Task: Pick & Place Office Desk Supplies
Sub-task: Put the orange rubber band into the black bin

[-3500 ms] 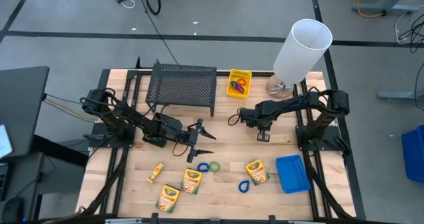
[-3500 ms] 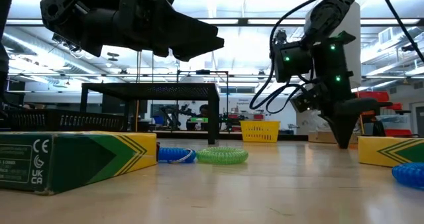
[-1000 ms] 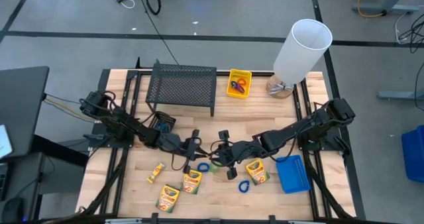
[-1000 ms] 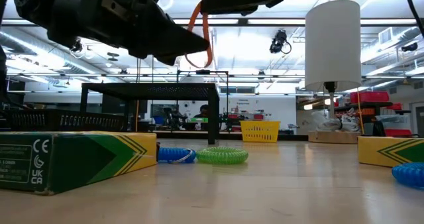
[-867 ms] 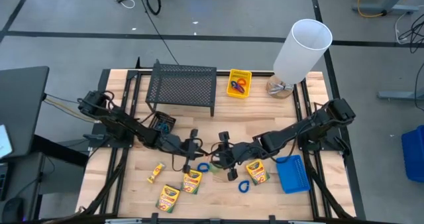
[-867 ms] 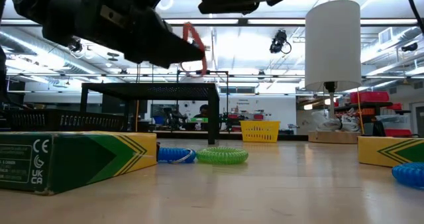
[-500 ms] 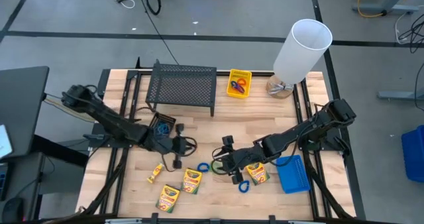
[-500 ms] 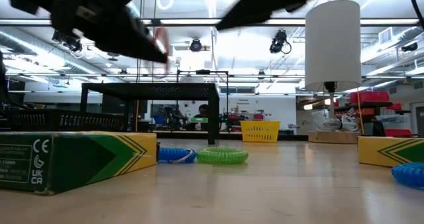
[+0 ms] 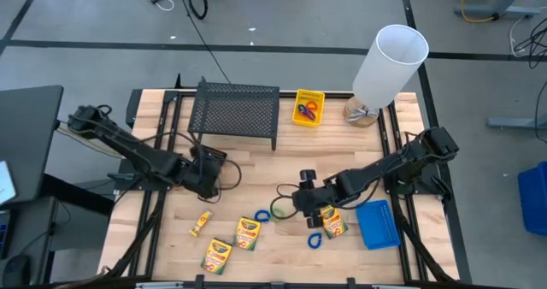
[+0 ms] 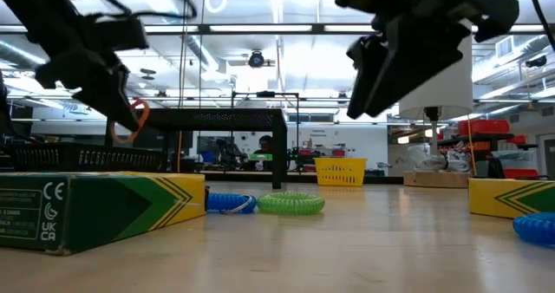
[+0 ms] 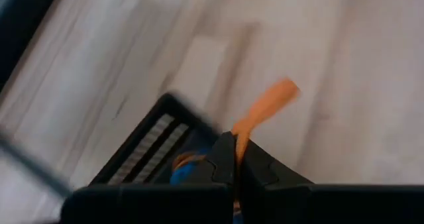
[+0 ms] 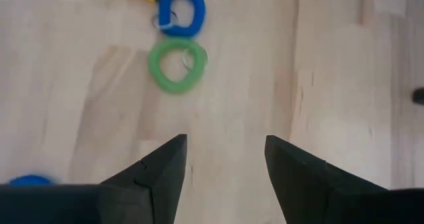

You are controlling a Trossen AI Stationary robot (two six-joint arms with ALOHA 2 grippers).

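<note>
— Where's the orange loop (image 11: 265, 110)?

— Pinched in the left gripper (image 11: 233, 159), jaws pressed tight on it, just over the small black bin (image 9: 208, 161) at the table's left.

— And the right gripper (image 12: 225, 159)?

— Spread wide, holding nothing, above bare wood near the green loop (image 12: 177, 65) and blue loop (image 12: 181, 10).

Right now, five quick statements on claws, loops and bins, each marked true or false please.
1. The left claw pinches an orange loop. True.
2. The right claw holds the green loop. False: it is open and empty, the loop lies on the table.
3. The blue bin sits by the right arm. True.
4. The yellow bin is empty. False: loops lie inside.
5. The wire rack lies tipped over. False: it stands upright.
</note>
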